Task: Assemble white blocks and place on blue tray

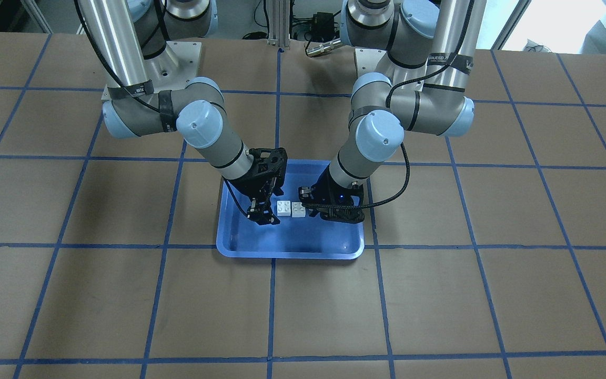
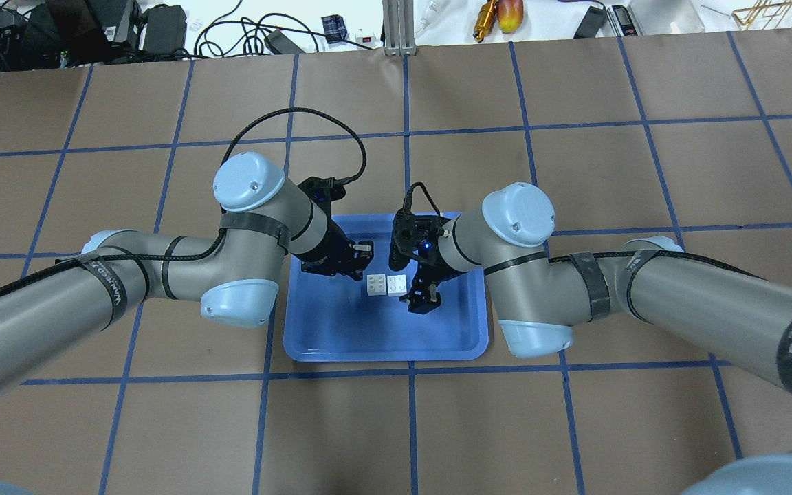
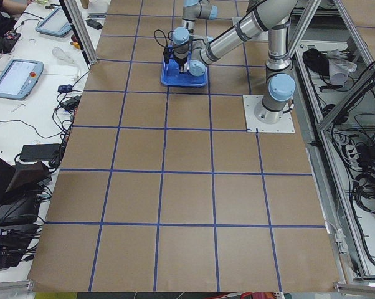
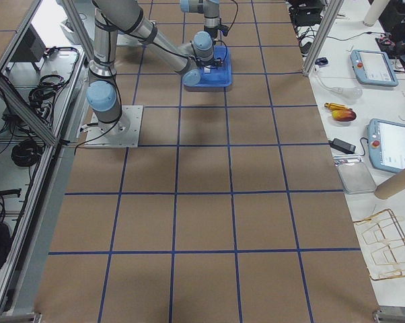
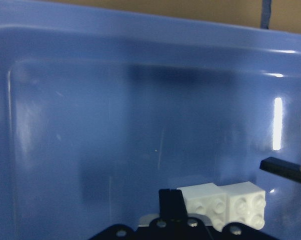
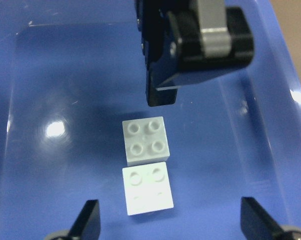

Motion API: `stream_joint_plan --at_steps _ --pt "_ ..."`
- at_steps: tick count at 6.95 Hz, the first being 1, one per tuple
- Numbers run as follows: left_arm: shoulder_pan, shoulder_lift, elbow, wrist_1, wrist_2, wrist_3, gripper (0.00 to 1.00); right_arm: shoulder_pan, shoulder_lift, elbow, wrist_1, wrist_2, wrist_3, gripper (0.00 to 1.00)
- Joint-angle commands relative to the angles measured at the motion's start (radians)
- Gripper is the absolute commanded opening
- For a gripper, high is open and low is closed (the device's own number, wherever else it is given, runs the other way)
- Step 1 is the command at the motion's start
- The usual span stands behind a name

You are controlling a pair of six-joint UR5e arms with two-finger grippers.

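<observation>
Two white blocks (image 2: 386, 284) lie side by side, touching, studs up, in the middle of the blue tray (image 2: 341, 337). They also show in the front view (image 1: 290, 209) and in the right wrist view (image 6: 146, 167). My right gripper (image 2: 420, 300) hovers just right of them. It is open wide, with its fingers (image 6: 88, 222) spread on either side of the near block. My left gripper (image 2: 361, 268) sits just left of the blocks, apart from them. Its jaws look shut and empty, with the tip (image 6: 160, 95) beside the left block. The left wrist view shows that tip (image 5: 171, 200) beside the blocks (image 5: 223, 205).
The tray rests on brown paper marked with a blue tape grid (image 2: 410, 375). Both forearms lean in over the tray's sides, and a black cable (image 2: 300, 120) loops behind the left wrist. The base plates (image 1: 177, 63) are at the robot's side. Tools and cables (image 2: 499, 14) lie past the far edge.
</observation>
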Motion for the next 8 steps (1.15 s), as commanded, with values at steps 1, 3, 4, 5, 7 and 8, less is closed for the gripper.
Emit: stream_joint_plan --at_steps 1,3,4,5,7,8 --pt "-0.003 -0.007 0.000 -0.001 0.000 -0.002 0.10 -0.026 -0.162 -0.004 0.207 -0.008 0.002 1.00" --pt "-0.005 -0.013 0.004 -0.001 0.000 -0.033 0.10 -0.133 -0.345 -0.049 0.476 -0.050 0.002 1.00" --pt "-0.005 -0.018 0.001 -0.003 -0.002 -0.032 0.10 -0.170 -0.426 -0.136 0.747 -0.074 0.000 1.00" --pt "-0.012 -0.016 0.001 -0.001 -0.002 -0.038 0.10 -0.198 -0.456 -0.272 0.978 -0.138 0.000 1.00" --pt "-0.020 -0.018 0.000 -0.001 -0.005 -0.046 0.10 -0.245 -0.447 -0.512 1.269 -0.183 0.008 1.00" --pt "-0.034 -0.019 0.001 -0.001 -0.002 -0.049 0.10 -0.283 -0.449 -0.569 1.335 -0.212 0.064 1.00"
